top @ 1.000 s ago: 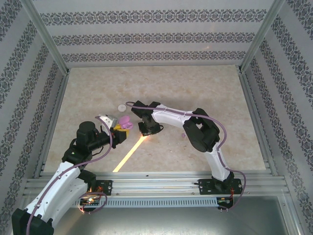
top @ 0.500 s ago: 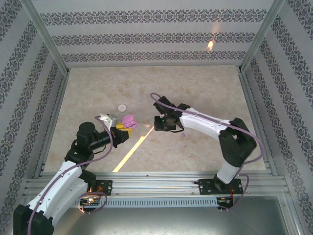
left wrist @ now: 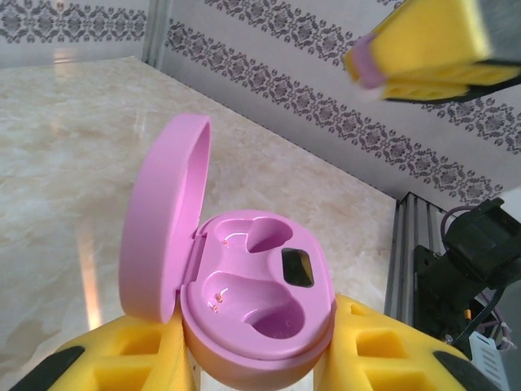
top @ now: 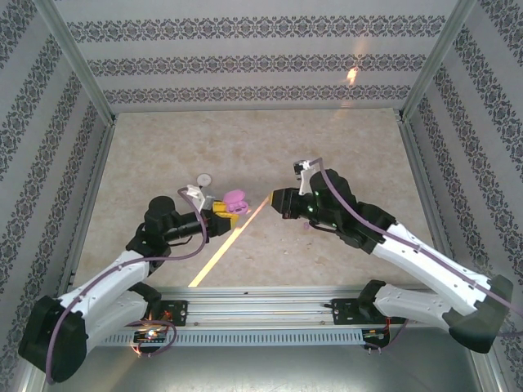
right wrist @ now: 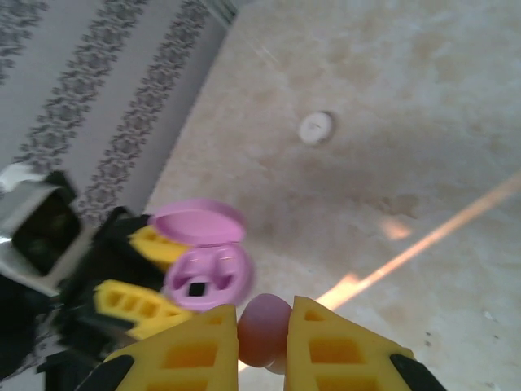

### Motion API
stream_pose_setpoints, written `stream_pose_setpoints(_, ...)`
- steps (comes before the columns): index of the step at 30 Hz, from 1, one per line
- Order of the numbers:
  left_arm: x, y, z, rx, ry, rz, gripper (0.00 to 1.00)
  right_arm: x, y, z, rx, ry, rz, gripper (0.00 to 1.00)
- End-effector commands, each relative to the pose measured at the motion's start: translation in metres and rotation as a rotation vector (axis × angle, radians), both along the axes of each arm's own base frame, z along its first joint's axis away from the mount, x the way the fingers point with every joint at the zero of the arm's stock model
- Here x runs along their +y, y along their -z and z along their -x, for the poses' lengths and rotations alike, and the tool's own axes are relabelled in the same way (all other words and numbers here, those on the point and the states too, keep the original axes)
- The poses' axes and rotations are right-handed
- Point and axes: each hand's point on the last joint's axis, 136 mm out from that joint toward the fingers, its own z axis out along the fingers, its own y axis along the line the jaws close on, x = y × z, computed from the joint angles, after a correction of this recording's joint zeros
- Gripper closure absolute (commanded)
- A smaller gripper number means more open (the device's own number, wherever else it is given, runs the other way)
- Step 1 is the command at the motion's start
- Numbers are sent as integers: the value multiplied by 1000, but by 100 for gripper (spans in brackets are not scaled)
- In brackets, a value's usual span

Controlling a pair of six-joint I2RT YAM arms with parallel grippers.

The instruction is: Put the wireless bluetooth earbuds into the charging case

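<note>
The purple charging case (left wrist: 260, 305) has its lid up and both wells empty. My left gripper (left wrist: 256, 362) is shut on its base, with a yellow pad on each side. From above, the case (top: 236, 198) is held off the table left of centre. My right gripper (right wrist: 264, 342) is shut on a purple earbud (right wrist: 262, 326), a short way from the case (right wrist: 207, 273) and facing it. From above, the right gripper (top: 275, 200) is just right of the case. Its yellow fingers (left wrist: 431, 41) hang above the case in the left wrist view. Another purple earbud (top: 306, 226) lies on the table under the right arm.
A small white round object (top: 204, 179) lies on the marble tabletop behind the left gripper, also seen as a white disc (right wrist: 316, 128). A bright streak of light (top: 214, 260) crosses the table. Patterned walls and metal rails enclose the table on all sides.
The right gripper has moved right from the table beside the case and lifted, closing on the purple earbud. The left gripper has carried the open case to the right.
</note>
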Motion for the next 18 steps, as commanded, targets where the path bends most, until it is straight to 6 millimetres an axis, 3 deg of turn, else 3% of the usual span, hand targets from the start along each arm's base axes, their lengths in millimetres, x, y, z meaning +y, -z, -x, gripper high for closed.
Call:
stream_pose_setpoints(1,-12,-45,-4,-201,25,49,95,14,-15,7,-63,-57,4,86)
stream_pose_setpoints(10,-28,-47,-6,-205,43,38,95,70,-32,14,-156,-238,70,86)
stream_pose_setpoints(13,-31,-48,-4,-204,51,39,95,78,-29,11,-160,-262,102,86)
stream_pose_setpoints(18,-33,-49,-5,-202,50,35,95,73,-19,9,-169,-264,173,87)
